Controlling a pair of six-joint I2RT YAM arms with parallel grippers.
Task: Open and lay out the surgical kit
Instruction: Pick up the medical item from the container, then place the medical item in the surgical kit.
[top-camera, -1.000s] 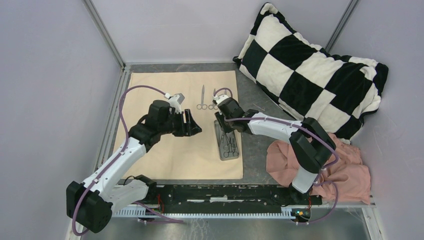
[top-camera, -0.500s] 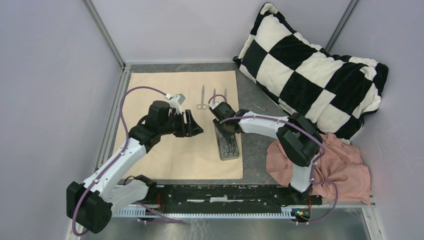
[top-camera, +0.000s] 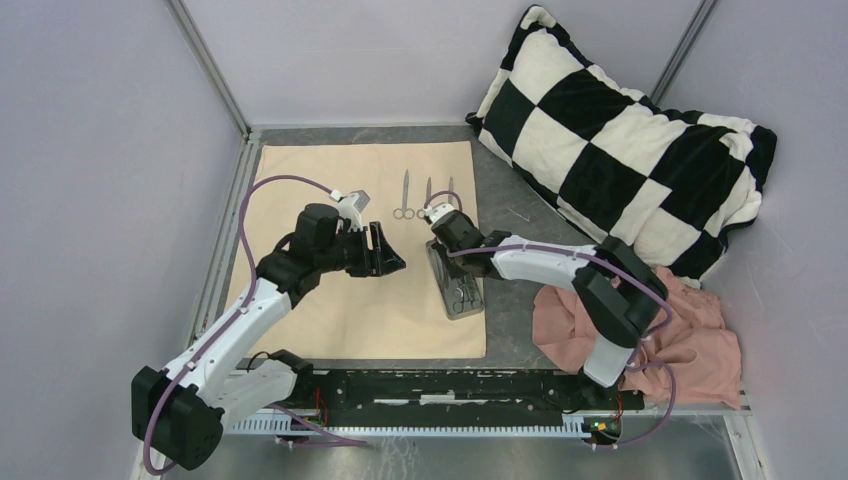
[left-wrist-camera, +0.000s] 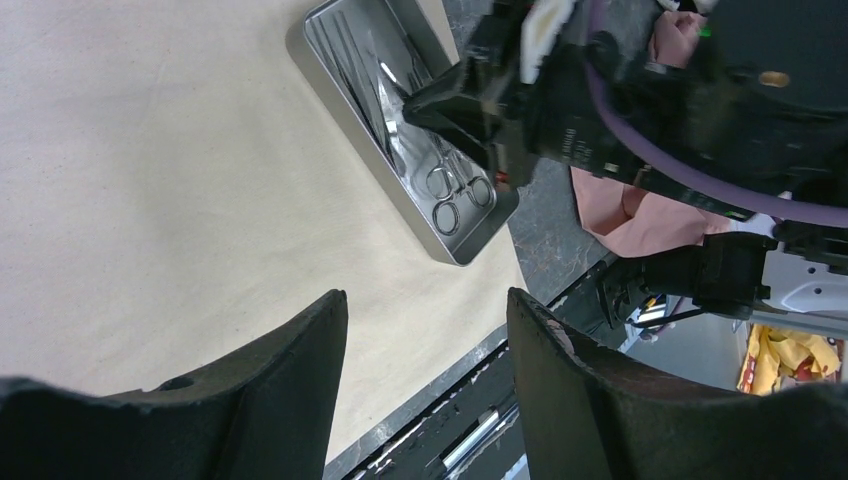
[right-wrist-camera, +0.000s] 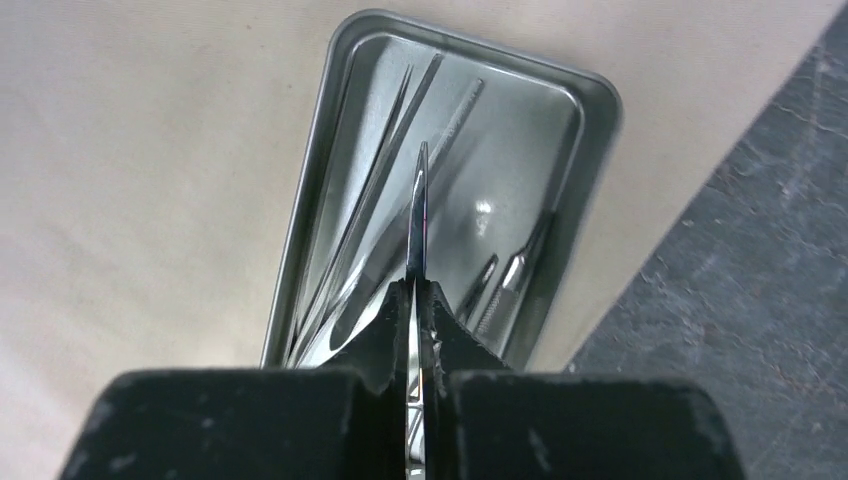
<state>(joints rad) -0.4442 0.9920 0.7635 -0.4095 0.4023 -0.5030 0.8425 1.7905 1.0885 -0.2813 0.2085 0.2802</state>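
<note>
The right claw (right-wrist-camera: 418, 300) is closed on a slim steel instrument (right-wrist-camera: 421, 200). It is pinched edge-on between the two fingers, and its pointed end sticks out past the fingertips toward 12 o'clock in the wrist view. The point hangs over the inside of the tray (right-wrist-camera: 596, 100); whether it touches the tray floor cannot be told. Loose instruments (right-wrist-camera: 372, 200) lie lengthwise in the tray, mostly along its 9 o'clock wall, with a couple more toward 4 o'clock.

From above, the right claw (top-camera: 450, 255) is over the tray's 12 o'clock end. The grey tray (top-camera: 463, 305) is long and narrow and sits on the beige wrap (top-camera: 330, 320) near its 3 o'clock edge. The wrap is spread flat on the dark surface (top-camera: 505, 310). At 12 o'clock from the tray, three laid-out instruments (top-camera: 404, 195) rest side by side on the wrap with their tips pointing away from the arms.

The left claw (top-camera: 392, 250) is at 9 o'clock from the tray, apart from it. Its fingers are spread wide with nothing between them, and its own camera shows bare wrap and the dark table edge in the gap (left-wrist-camera: 425, 300).

A checkered pillow (top-camera: 620, 130) leans in the 2 o'clock corner. A pink cloth (top-camera: 690, 335) is bunched at 4 o'clock, off the wrap.
</note>
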